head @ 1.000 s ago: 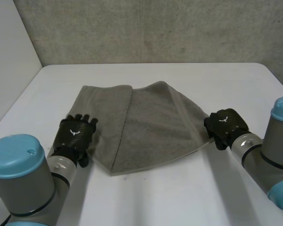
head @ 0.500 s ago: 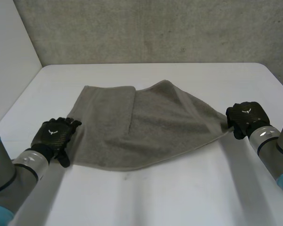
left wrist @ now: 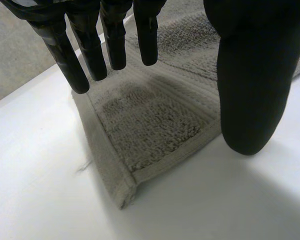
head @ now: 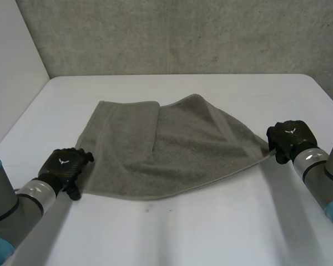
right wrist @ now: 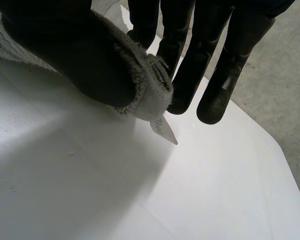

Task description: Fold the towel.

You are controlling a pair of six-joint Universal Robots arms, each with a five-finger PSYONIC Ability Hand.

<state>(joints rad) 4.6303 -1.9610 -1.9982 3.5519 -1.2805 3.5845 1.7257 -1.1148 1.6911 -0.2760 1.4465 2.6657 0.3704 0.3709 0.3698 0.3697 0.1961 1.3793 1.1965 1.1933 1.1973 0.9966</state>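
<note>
**Towel position.** The towel [head: 177, 149] lies at the centre of the white table [head: 211, 238], mostly flat. A folded-over flap [head: 127, 124] covers its 10 o'clock portion. The edge toward 3 o'clock is raised off the surface.

**Left hand** [head: 64, 165]. It sits at 8 o'clock of the towel, over the near-left corner [left wrist: 125, 190]. The fingers [left wrist: 115, 40] are straight and spread, and the thumb [left wrist: 250, 90] stands apart from them. The hand holds nothing, and the corner lies flat on the table beneath the palm.

**Right hand** [head: 291, 138]. It sits at 3 o'clock of the towel. Thumb and fingers are closed on the right corner, with cloth bunched over the thumb. A label [right wrist: 165, 131] hangs just below the pinch.

**Likely faults from this state.**

1. Uneven hold. Only one corner is secured. If the right hand carries its corner toward 9 o'clock now, the towel would probably drag or pivot about the free left corner and give a skewed fold.
2. Shallow pinch. The right grip sits close to the hem, so tension across the cloth could pull the corner out.
3. Missed pickup. The left corner lies flat against the table. Closing fingers may push or bunch it rather than catch it.
4. Flap shift. Dragging the towel could slide the 10 o'clock flap out of line.
</note>
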